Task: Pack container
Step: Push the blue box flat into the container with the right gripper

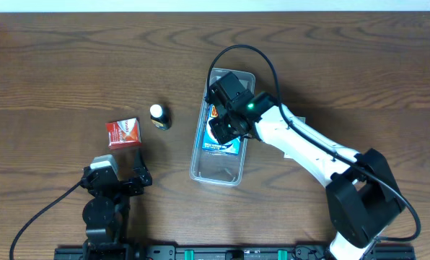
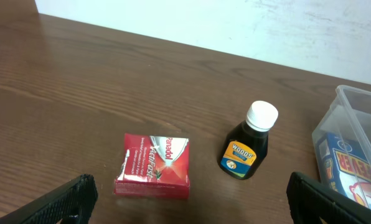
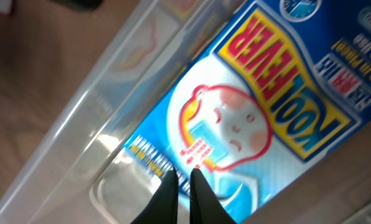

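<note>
The clear plastic container [image 1: 215, 178] lies lengthwise at the table's middle. A blue Kool Fever pack [image 1: 226, 148] lies flat inside it. My right gripper [image 1: 223, 127] hangs over the container, fingers together. In the right wrist view its tips [image 3: 183, 174] are shut just above the pack [image 3: 266, 93], near the container's wall [image 3: 104, 118]. A red Panadol box [image 1: 123, 133] and a small dark bottle with a white cap [image 1: 159, 116] stand on the table left of the container. My left gripper [image 1: 121, 173] is open and empty, just short of the red box [image 2: 154, 165].
The left wrist view shows the bottle [image 2: 248, 149] right of the red box, and the container's corner [image 2: 353, 99] with the blue pack [image 2: 347, 165] at the far right. The table is dark wood; a pale wall lies beyond its far edge.
</note>
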You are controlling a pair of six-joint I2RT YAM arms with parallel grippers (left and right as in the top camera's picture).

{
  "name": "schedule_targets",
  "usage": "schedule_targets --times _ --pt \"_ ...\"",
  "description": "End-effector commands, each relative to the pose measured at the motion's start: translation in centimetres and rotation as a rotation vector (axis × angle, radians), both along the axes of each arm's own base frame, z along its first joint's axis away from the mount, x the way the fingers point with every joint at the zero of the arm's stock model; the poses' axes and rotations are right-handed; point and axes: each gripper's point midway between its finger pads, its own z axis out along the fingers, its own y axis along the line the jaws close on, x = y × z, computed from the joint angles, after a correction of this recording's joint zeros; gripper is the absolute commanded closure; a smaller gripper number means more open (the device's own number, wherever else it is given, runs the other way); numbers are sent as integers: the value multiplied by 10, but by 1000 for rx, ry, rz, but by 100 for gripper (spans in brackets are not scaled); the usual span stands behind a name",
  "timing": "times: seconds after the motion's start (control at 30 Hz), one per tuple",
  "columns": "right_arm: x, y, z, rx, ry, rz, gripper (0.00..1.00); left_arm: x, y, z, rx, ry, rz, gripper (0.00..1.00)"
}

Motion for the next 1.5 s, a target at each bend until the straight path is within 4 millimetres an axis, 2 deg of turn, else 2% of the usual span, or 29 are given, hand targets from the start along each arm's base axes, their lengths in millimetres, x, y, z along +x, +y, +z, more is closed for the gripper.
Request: schedule_targets --times 0.0,0.2,0.5,1.47 --pt "-12 6 -1 15 33 57 94 0 0 -13 0 31 1 2" --pt "-27 14 -8 -4 31 136 95 0 0 -13 0 31 1 2" --pt "-42 4 -37 -26 59 149 98 0 0 -13 -1 31 1 2" --pt "-56 -3 -40 -44 135 125 99 0 0 -13 0 31 1 2"
